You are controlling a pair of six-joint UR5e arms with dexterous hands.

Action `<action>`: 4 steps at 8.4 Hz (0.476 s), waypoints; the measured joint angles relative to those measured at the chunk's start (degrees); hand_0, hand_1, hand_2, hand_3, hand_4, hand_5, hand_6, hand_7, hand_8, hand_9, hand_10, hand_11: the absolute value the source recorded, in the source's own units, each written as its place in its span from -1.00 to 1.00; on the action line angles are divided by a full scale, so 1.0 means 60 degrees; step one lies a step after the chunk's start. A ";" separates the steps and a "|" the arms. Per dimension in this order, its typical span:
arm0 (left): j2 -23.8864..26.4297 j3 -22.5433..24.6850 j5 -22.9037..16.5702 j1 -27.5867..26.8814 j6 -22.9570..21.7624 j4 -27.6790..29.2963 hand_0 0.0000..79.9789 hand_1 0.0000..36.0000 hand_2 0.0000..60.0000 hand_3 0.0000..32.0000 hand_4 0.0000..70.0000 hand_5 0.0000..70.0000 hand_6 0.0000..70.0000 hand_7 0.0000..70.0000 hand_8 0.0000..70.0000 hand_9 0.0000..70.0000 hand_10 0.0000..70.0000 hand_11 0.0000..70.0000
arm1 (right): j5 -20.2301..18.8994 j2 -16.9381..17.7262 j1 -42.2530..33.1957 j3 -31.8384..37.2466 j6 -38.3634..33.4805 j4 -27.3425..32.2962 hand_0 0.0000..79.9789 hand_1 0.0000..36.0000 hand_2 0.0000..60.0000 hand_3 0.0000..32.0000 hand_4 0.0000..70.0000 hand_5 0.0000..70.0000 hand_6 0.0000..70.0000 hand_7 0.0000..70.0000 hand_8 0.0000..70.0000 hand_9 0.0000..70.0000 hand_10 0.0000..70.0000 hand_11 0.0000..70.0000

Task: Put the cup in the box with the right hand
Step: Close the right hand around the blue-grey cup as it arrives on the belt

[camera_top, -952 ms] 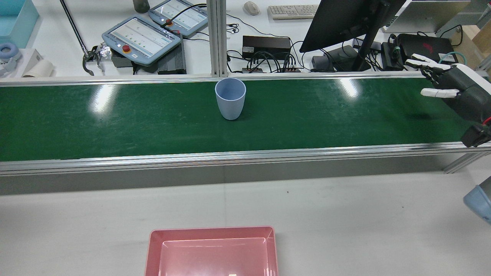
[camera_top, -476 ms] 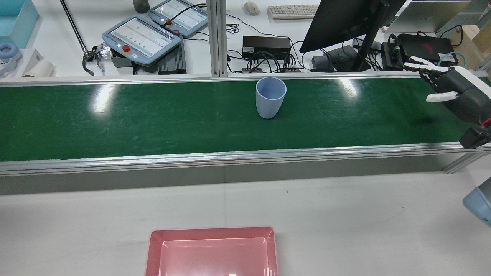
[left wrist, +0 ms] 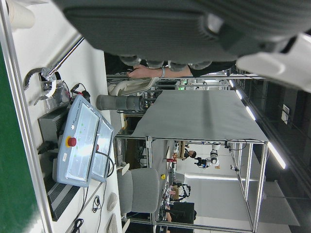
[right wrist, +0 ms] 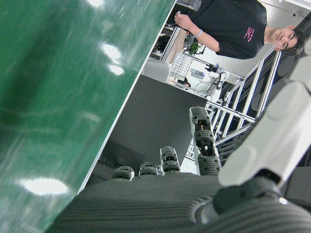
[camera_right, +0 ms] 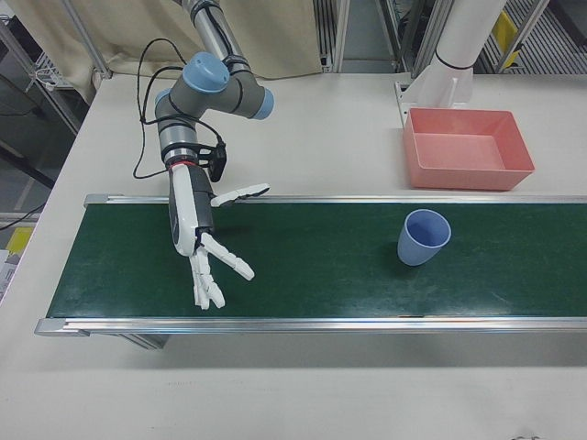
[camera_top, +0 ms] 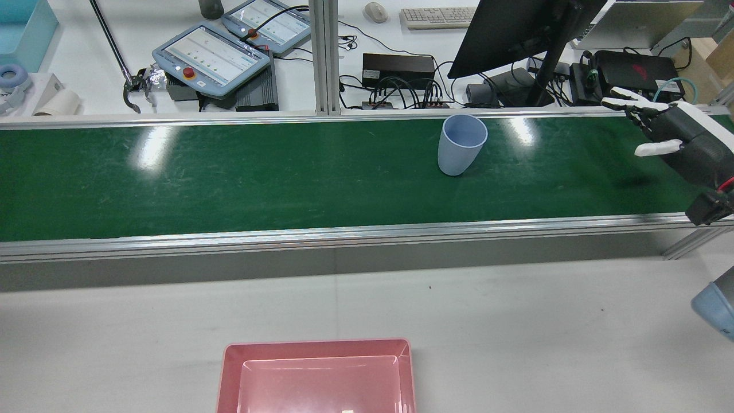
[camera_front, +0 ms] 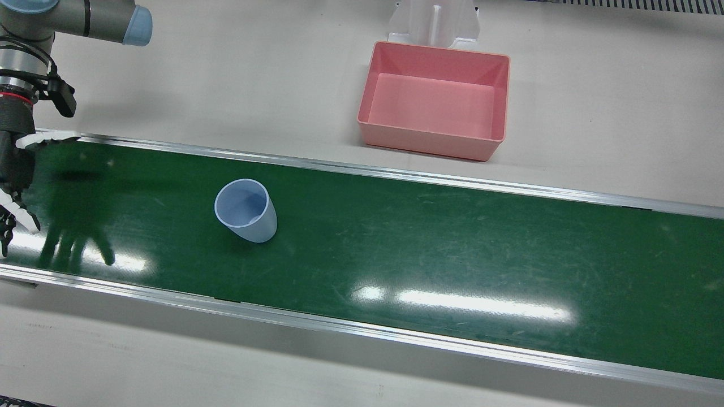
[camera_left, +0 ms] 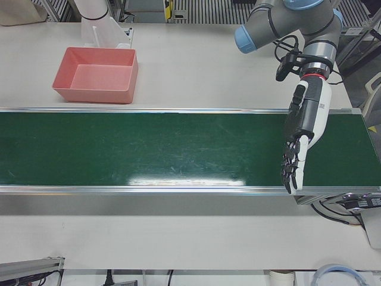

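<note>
Cup [camera_right: 423, 236]: standing upright on green conveyor belt [camera_right: 321, 275], well apart from pink box [camera_right: 470, 147]. I am holding my right hand [camera_right: 206, 247] empty over the belt, fingers spread, awaiting it.

On the green belt [camera_right: 312, 261] running along the bench [camera_right: 303, 119], a blue cup [camera_right: 422, 237] stands upright toward the right end. A pink box [camera_right: 469, 148] sits near the bench's far right corner. The right robot hand [camera_right: 204, 247] hangs over the belt's left part, fingers spread, well apart from the cup.
</note>
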State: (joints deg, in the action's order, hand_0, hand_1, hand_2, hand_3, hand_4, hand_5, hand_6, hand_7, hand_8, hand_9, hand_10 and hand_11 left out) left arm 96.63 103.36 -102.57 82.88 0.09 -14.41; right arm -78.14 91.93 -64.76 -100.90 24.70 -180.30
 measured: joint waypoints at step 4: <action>0.0007 0.0000 -0.0006 0.0000 0.0000 0.0000 -1.00 -1.00 -1.00 -1.00 -1.00 -1.00 -1.00 -1.00 -1.00 -1.00 -1.00 -1.00 | 0.0014 0.0001 0.0127 0.0014 0.0011 0.0005 -0.01 -0.48 -0.36 -0.99 -0.74 -0.93 -0.90 -0.56 -0.97 -0.84 -0.95 -0.91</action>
State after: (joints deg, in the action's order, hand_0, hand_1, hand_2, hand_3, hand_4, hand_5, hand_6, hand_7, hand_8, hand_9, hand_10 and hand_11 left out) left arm 96.68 103.36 -102.61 82.88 0.09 -14.41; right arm -78.06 91.93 -64.00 -100.82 24.76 -180.27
